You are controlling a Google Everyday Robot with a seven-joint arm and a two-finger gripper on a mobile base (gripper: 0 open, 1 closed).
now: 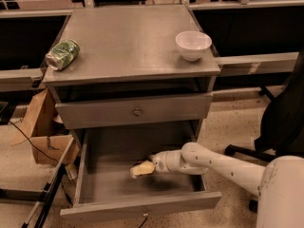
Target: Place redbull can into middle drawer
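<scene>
- The middle drawer (102, 156) stands pulled fully out, so I judge the opening part of the job done
- My gripper (141, 169) is down inside the middle drawer, low over its floor and about midway between its left and right walls; the arm (223, 167) reaches in over the drawer's right wall
- I cannot tell whether the gripper is wide, narrow or closed on anything; its pale tip is all I can read
- The redbull can: I cannot pick it out as a separate thing anywhere; no slim silver-and-blue can lies loose on the bare parts of the drawer floor, so my guess is that it sits at the gripper's tip, inside the drawer
- What is left, as I judge it: confirm the can rests on the drawer floor, finish letting go, then lift the arm out over the drawer's rim
- Counts: one open drawer; one shut upper drawer front (104, 114) directly above it, with one round knob (137, 112)
- One green can (62, 54) lying on its side, up above the drawer's left end
- One white bowl (193, 44), upright, up above the drawer's right end
- One cardboard box (42, 137) on the floor left of the drawer
- One arm, one gripper
</scene>
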